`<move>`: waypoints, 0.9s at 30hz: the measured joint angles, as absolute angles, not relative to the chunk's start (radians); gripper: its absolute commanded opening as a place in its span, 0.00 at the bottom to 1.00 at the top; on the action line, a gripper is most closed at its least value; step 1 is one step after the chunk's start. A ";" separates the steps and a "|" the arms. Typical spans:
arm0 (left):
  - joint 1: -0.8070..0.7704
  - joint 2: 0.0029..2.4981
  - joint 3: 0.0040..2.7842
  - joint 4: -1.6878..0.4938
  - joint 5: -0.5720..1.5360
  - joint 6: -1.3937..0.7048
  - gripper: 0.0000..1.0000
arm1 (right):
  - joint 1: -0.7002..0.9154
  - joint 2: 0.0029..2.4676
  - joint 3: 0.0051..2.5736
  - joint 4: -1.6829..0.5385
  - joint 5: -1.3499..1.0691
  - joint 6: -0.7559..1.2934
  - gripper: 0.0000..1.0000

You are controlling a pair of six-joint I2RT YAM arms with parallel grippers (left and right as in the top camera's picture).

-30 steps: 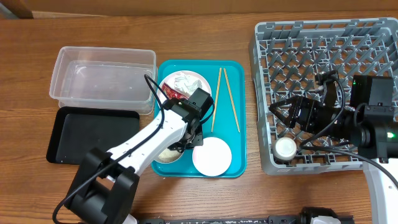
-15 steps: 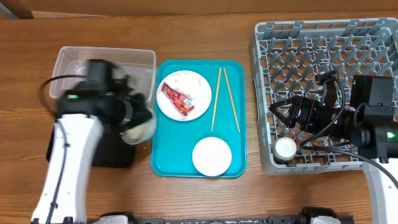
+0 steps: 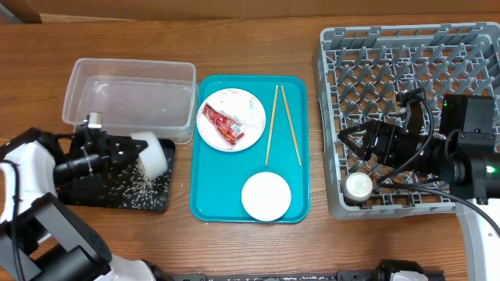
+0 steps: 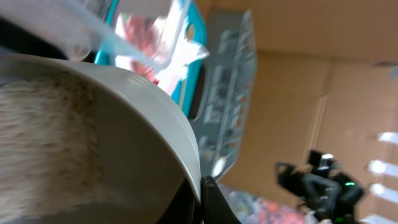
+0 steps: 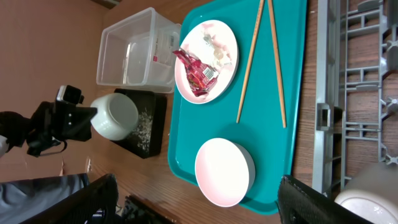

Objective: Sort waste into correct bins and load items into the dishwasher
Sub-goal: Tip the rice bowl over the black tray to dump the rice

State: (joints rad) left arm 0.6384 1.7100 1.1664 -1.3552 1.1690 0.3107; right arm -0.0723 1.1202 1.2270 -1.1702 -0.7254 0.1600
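My left gripper point(image 3: 134, 152) is shut on the rim of a white bowl point(image 3: 155, 156) and holds it tipped on its side over the black tray point(image 3: 94, 195). Loose rice grains point(image 3: 139, 183) lie scattered on that tray. In the left wrist view the bowl point(image 4: 93, 124) fills the lower left of the frame, its rim pinched between the fingers point(image 4: 200, 198). The red wrapper point(image 3: 222, 125) lies on a white plate point(image 3: 242, 109) on the teal tray point(image 3: 211, 199). Two chopsticks point(image 3: 281, 125) lie beside the plate. My right gripper point(image 3: 361, 142) is open over the grey rack point(image 3: 391, 55), near a small white cup point(image 3: 358, 185).
The clear tub point(image 3: 129, 97) stands behind the black tray. A second white bowl point(image 3: 266, 196) sits upright at the front of the teal tray. In the right wrist view the plate point(image 5: 217, 43), tub point(image 5: 134, 56) and held bowl point(image 5: 115, 116) show.
My left arm has carried the bowl from the teal tray leftward to the black tray and tipped it; rice now lies on the tray. The right arm has not moved.
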 measured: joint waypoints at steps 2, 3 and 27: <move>0.678 1.724 1.166 -1.378 1.216 0.354 0.04 | -0.072 1.120 1.227 -1.171 -0.725 0.160 0.84; 0.698 1.729 1.166 -1.377 1.241 0.385 0.04 | -0.072 1.120 1.227 -1.171 -0.725 0.160 0.84; 0.748 1.759 1.161 -1.530 1.395 0.658 0.04 | -0.072 1.120 1.227 -1.180 -0.725 0.160 0.85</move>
State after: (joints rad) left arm 0.7479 1.7592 1.1610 -1.5295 1.3949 0.6579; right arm -0.0723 1.1202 1.2270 -1.1801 -0.7250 0.1600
